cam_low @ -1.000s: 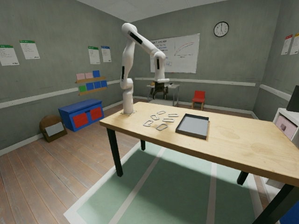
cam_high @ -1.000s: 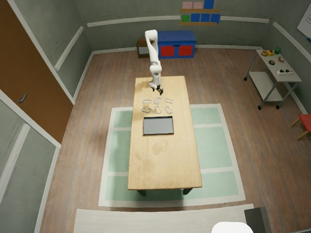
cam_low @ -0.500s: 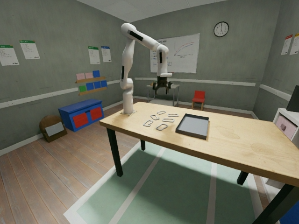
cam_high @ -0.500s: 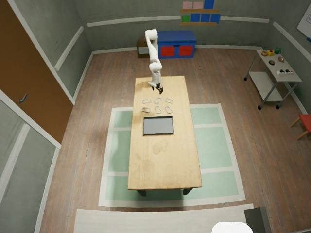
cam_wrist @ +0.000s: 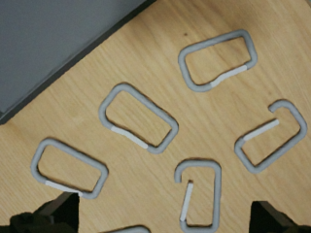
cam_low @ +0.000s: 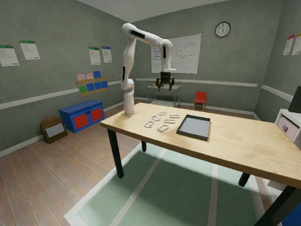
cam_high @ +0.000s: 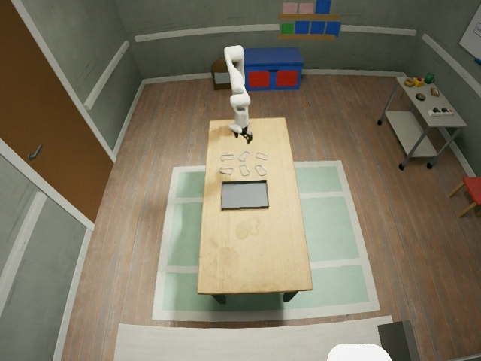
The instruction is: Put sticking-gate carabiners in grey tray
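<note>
Wide-open tool [cam_high: 243, 136] [cam_low: 165, 89] [cam_wrist: 164, 216]; one carabiner [cam_wrist: 127, 230] mostly cut off at wrist view's bottom edge.

Writing on wall posters [cam_low: 29, 50], whiteboard [cam_high: 469, 40] [cam_low: 187, 63], clock [cam_low: 222, 29] too small or blurred to read.

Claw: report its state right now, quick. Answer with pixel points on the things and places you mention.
Claw [cam_high: 243, 136] [cam_low: 165, 89] [cam_wrist: 164, 216]: open wide, holding nothing, hovering above the table [cam_high: 271, 241] [cam_low: 242, 136] [cam_wrist: 141, 194].
</note>
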Controlling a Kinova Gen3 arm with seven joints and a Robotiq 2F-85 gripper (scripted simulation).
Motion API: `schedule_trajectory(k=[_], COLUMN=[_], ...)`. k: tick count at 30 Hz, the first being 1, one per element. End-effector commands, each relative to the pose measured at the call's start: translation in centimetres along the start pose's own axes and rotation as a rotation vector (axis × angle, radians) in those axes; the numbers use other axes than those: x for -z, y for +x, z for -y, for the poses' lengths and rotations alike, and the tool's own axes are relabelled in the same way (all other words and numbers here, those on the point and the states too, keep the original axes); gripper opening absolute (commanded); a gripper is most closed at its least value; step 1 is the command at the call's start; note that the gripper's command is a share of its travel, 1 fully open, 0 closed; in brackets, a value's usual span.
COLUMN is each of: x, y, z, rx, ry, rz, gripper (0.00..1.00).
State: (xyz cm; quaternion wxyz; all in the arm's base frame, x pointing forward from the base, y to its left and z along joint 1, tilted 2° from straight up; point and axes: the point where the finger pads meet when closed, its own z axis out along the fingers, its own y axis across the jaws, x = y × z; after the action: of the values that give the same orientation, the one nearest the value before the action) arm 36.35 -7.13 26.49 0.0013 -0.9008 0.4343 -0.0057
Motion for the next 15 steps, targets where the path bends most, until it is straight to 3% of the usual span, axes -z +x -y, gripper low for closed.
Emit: schedule_trajectory(k=[1,8,9,15], x=[1.3,1.3,5.7,5.7], y=[0.9,0.9,2.8,2.8], z=[0.9,0.9,2.4,2.4], rx=[0.0,0.0,-0.001,-0.001], ry=[0.009,0.009,0.009,0.009], rz=[-0.008,-0.008,-0.009,-0.009], gripper=[1.0,1.0,1.0,1.0])
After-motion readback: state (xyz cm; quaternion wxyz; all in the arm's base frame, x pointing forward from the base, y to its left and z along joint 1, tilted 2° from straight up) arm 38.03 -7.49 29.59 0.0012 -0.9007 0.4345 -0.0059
